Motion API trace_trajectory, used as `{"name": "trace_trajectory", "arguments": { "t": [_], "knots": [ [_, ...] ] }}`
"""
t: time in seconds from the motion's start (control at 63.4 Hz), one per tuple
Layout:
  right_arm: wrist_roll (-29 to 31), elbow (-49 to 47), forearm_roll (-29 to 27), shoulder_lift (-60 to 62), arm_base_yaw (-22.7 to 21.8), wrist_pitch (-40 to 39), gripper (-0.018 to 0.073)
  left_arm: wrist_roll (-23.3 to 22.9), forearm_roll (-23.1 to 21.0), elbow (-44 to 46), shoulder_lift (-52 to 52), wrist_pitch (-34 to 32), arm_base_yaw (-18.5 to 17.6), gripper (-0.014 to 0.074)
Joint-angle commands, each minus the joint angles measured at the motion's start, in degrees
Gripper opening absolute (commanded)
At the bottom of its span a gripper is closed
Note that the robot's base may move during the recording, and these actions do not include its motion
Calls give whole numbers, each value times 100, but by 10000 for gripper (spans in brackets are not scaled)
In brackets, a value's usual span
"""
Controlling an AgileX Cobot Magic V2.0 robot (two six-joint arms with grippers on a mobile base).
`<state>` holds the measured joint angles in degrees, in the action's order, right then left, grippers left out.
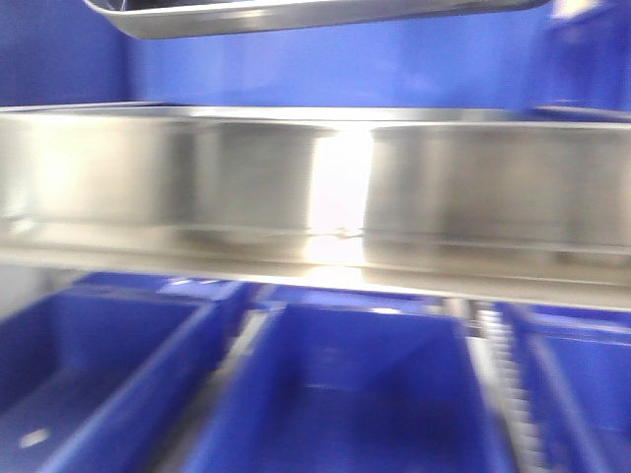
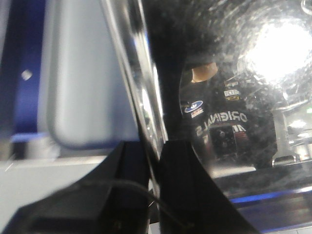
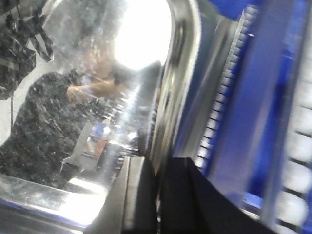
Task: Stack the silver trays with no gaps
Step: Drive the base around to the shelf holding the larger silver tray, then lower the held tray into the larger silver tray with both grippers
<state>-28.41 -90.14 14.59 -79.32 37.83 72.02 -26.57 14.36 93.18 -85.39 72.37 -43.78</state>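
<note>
Exterior front-facing view only catches one silver tray (image 1: 315,18) at the very top of the frame. It's up in the air, underside showing, with its long axis running left to right and roughly level. It hangs above a broad steel rail (image 1: 296,187) that also runs side to side, and the blue bins (image 1: 335,394) sit lower down in front.

Left wrist view has the left gripper (image 2: 155,161) clamped on the tray's thin rim, one black finger on each side of the edge. The right gripper (image 3: 160,180) is pinched on a rim the same way. Both wrist shots are pretty blurry (the shiny tray surface is mostly glare and reflections), so I can't tell exactly where along each rim the grip sits.
</note>
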Motion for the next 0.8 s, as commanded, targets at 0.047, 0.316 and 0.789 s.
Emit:
{"name": "trace_trajectory", "arguments": {
  "t": [0.047, 0.316, 0.789],
  "knots": [
    [122, -182, -164, 160, 69, -491, 60, 150, -254, 157, 205, 173, -89, -47],
    [122, -182, -164, 160, 69, -491, 60, 150, -242, 157, 205, 173, -89, -47],
    [122, -182, -164, 160, 69, -491, 60, 150, -242, 157, 205, 173, -89, -47]
  ]
}}
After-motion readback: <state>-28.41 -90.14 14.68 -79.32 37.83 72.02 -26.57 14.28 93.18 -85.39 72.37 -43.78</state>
